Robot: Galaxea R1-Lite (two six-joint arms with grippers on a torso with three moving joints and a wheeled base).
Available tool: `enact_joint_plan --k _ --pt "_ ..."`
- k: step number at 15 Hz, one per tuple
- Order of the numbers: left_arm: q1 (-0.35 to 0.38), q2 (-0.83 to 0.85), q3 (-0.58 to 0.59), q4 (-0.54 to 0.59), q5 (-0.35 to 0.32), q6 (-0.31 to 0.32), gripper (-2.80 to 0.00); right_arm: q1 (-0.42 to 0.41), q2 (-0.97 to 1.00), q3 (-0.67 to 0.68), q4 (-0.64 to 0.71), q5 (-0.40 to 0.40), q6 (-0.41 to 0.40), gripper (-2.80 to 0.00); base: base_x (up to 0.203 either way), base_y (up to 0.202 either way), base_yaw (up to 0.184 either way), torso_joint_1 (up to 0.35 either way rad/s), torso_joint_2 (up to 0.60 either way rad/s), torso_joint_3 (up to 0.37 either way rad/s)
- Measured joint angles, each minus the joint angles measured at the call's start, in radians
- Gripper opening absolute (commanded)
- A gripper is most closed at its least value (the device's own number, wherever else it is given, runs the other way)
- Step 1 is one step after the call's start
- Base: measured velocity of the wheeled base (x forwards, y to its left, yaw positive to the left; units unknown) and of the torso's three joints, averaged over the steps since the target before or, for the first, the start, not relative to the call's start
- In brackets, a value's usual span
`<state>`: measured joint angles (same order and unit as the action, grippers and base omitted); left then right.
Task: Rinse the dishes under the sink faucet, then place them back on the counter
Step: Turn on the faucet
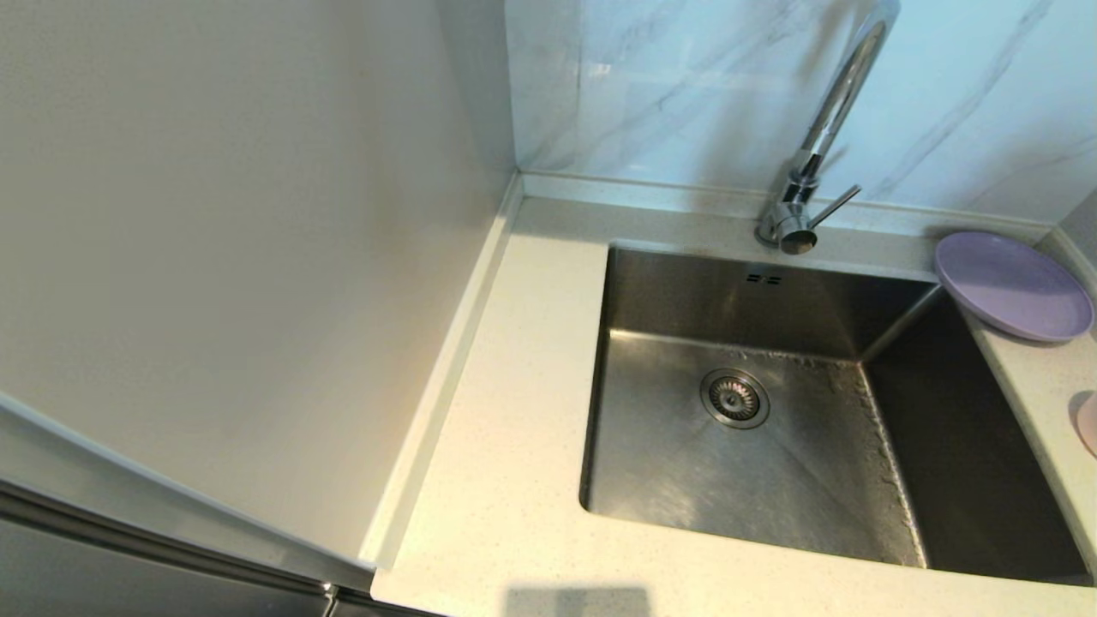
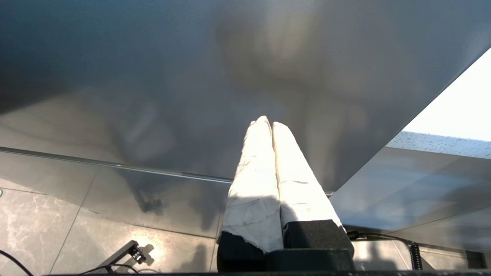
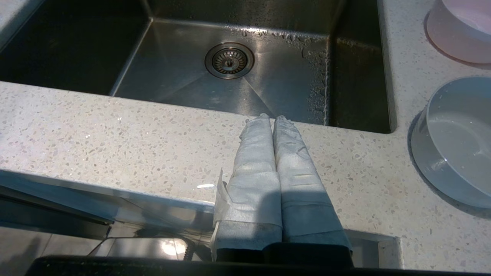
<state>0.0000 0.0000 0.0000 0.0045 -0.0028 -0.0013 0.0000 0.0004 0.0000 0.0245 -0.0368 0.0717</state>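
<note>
The lavender plate [image 1: 1011, 287] lies on the counter [image 1: 514, 411] at the sink's far right corner, its rim slightly over the basin. Just a sliver of the pale pink cup [image 1: 1089, 424] shows at the right edge; the right wrist view has the cup [image 3: 460, 30] on the counter [image 3: 115, 134] right of the sink [image 3: 268, 88]. The chrome sink faucet [image 1: 827, 128] rises behind the sink [image 1: 668, 463], and no water runs. My right gripper [image 3: 273, 117] is shut and empty over the counter's front strip. My left gripper [image 2: 267, 120] is shut and empty, down by a grey cabinet front.
A grey bowl [image 3: 452, 142] with water drops inside stands on the counter nearer than the cup. Droplets line the basin's right side around the drain strainer [image 1: 734, 398]. A pale wall [image 1: 240, 257] closes the left side, and marbled tiles [image 1: 686, 77] stand behind.
</note>
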Motion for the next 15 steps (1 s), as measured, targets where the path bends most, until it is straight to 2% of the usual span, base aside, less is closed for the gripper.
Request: enact_joint_plan --k 15 --pt "0.000 0.000 0.000 0.000 0.000 0.000 -2.80 0.000 0.000 0.000 0.000 0.000 0.000 -2.80 0.000 0.000 0.000 0.000 0.00 0.000"
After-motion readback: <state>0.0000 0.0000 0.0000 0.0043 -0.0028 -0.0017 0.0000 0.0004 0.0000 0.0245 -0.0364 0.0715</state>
